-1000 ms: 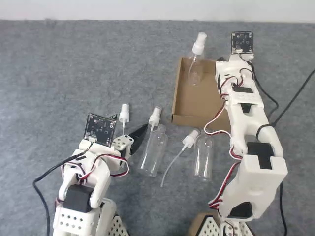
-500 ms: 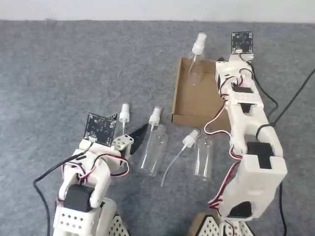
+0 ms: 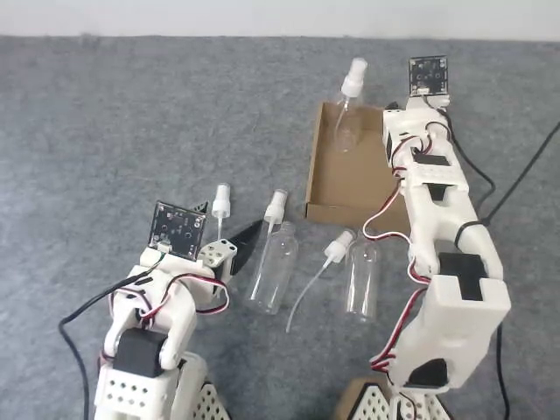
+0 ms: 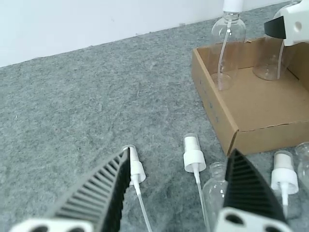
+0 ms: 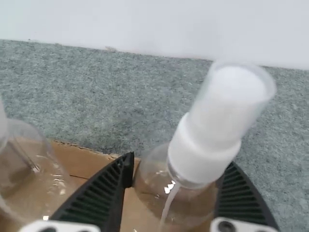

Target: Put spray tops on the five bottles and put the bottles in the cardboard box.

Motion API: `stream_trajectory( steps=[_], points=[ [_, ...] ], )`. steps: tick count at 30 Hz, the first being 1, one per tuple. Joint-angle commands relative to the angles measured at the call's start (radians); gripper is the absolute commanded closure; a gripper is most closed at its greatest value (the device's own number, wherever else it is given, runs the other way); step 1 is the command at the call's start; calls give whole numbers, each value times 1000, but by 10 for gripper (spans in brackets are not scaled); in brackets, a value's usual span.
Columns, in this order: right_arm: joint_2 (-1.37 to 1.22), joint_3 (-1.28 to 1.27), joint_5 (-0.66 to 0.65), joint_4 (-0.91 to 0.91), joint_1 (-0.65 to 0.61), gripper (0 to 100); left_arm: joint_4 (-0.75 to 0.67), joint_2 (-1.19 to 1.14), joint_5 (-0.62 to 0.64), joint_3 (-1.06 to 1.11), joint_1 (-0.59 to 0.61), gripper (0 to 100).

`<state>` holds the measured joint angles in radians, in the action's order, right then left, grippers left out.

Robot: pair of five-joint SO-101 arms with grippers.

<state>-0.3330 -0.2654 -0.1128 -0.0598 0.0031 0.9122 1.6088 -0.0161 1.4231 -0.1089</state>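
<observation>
Left pincer (image 4: 179, 159) over grey carpet (image 4: 91, 96); white wall (image 4: 72, 24) behind

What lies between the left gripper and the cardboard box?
Left wrist view: a spray top and clear bottle by the left gripper, then bare carpet to the cardboard box.

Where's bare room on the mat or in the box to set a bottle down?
The mat left of the box is bare, as is the box's near floor. Crowded: between the arms, where bottles and spray tops lie.
</observation>
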Motion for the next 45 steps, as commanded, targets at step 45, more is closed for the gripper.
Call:
stream_trajectory(
  steps=[45],
  points=[
    [354,37,-11,-153,-22,662,-26,12,-8,-8,5,706]
  ],
)
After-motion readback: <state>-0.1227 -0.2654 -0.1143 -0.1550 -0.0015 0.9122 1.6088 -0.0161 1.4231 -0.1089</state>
